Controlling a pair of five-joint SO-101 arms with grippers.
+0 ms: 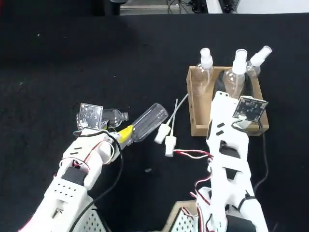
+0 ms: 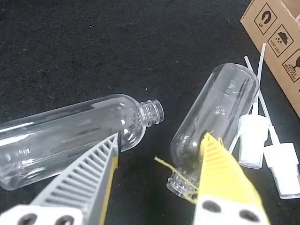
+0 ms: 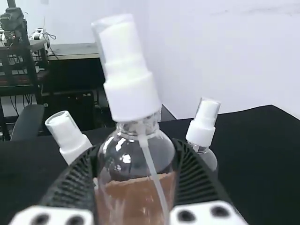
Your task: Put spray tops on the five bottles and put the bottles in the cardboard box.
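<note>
Status, my read: 3 of 5 done, or nearly so.

- The box (image 1: 191, 102) held two bottles, both upright-ish with spray tops on: the left bottle (image 1: 205, 67) and the tilted bottle (image 1: 258, 60) at the far right corner.
- The right gripper (image 3: 137, 157) was above the box with its jaws closed snug on both sides of the middle bottle. That one was still held up, not yet set down.
- Two bottles lay on their sides on the table with bare necks: the box-side bottle (image 1: 149, 122) and the outer bottle (image 1: 115, 116).
- Two loose tops lay just beside each other between the box-side bottle and the box, with their dip tubes running toward the box: top A (image 1: 163, 133) and top B (image 1: 170, 144).
- The left gripper (image 2: 161, 140) was open and held nothing. Its yellow jaw sat over the neck of the box-side bottle and its grey jaw over the shoulder of the outer bottle.

Left to do, as I judged it:
- Set the middle bottle down in the box and let go.
- Fit a top on each of the two bare bottles.
- Move both into the box.

Room in the box looked tight but probably workable, though the arm hid part of it.
</note>
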